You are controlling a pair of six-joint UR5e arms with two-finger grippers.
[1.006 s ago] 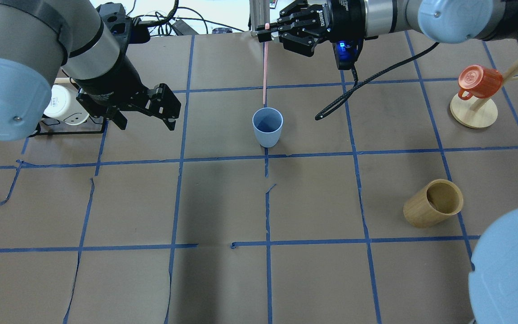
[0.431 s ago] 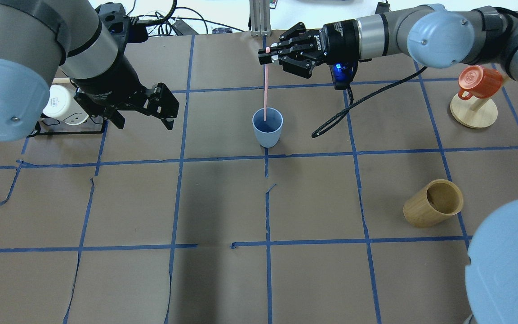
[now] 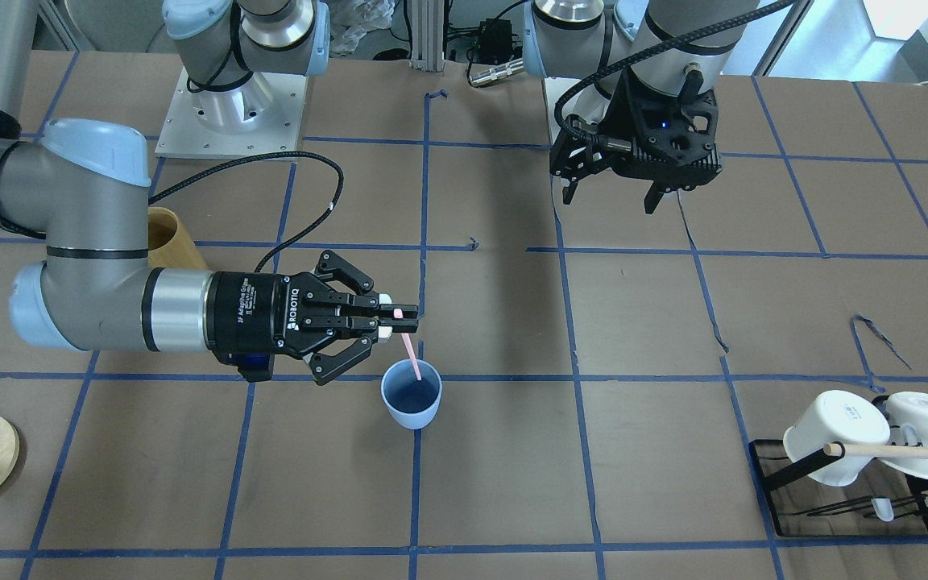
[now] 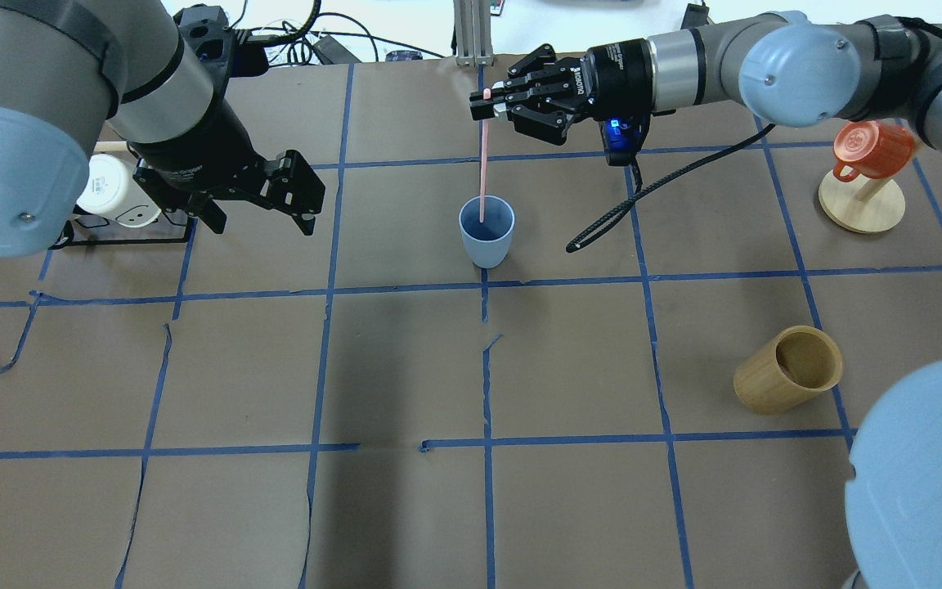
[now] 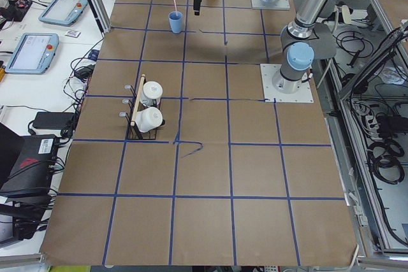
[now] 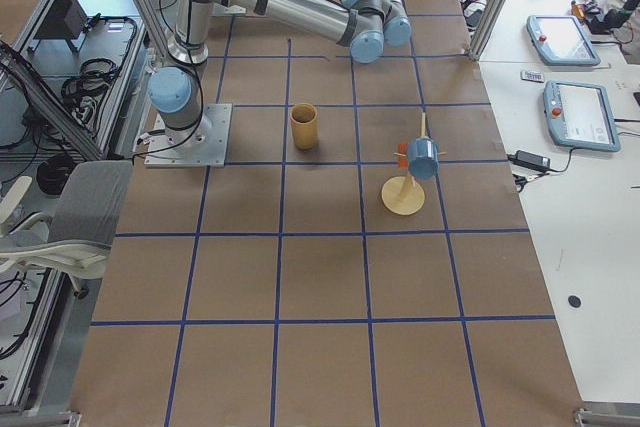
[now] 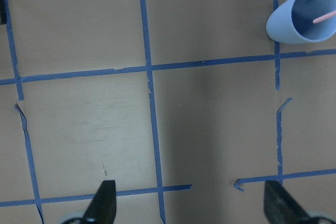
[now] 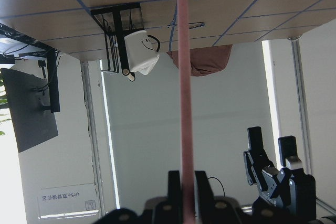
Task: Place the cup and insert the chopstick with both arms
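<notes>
The chopstick point(image 4: 482, 168) was pink, the cup point(image 4: 491, 247) pale blue. Brown paper point(image 4: 405, 368) carried a blue tape grid point(image 4: 569, 442). A bamboo cup point(image 4: 755, 389) was tan, a hanging mug point(image 4: 876, 147) orange-red.

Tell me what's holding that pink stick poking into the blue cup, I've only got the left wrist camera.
Observer: The right gripper holds the pink chopstick by its top end, jaws shut on it.
Operator: Is it standing straight?
Observer: Nearly. In the front-facing view it leans a little, and its lower end sits below the rim of the blue cup.
Operator: Any other cups around?
Observer: Yes, a wooden cup stands on the robot's right side of the table, well clear of the blue one.
</notes>
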